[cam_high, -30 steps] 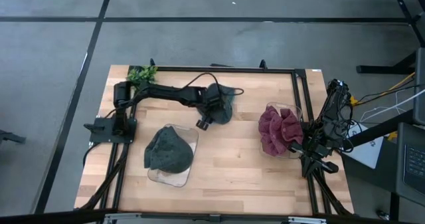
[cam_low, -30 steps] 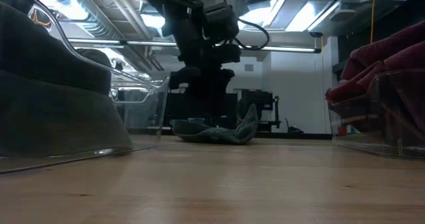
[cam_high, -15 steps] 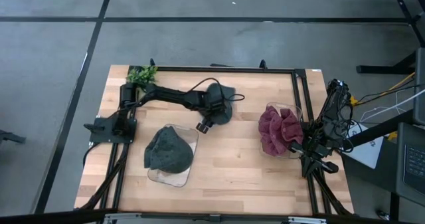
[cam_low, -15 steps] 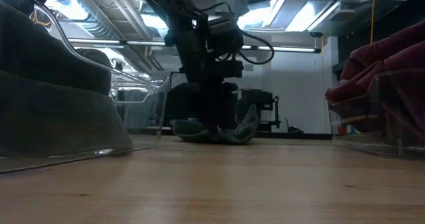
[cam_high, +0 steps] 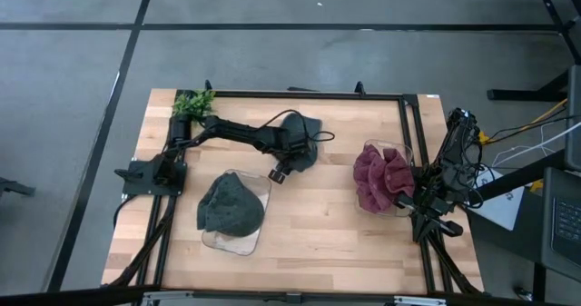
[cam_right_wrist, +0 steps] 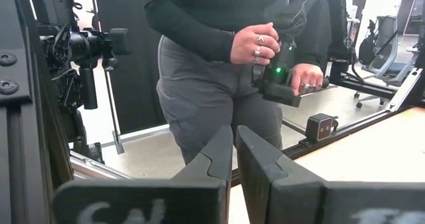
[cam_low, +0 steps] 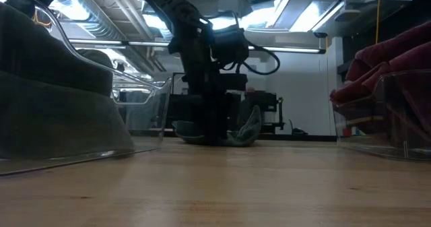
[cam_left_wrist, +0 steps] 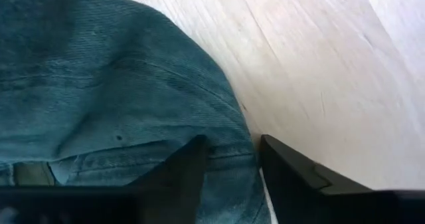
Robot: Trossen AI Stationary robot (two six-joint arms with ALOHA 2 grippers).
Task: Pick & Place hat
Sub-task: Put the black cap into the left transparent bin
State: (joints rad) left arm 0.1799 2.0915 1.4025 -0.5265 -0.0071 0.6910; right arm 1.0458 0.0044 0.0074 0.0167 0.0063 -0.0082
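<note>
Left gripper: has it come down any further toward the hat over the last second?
Yes. In the low view the left gripper has dropped from above the hat to table level, its fingers straddling the hat's edge.

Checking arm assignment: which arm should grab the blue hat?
Left. Its tool is already down at the hat, fingers open astride the brim. The right tool is parked shut at the table's right edge, beyond the red pile.

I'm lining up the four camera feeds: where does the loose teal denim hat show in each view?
High view: teal hat at the table's far middle, under the left gripper.
Low view: hat lies centre, behind that gripper.
Left wrist view: hat fills the left half of the frame, its edge between the fingers.
Right wrist view: not in it.
Shared landmark: the left gripper.
</note>
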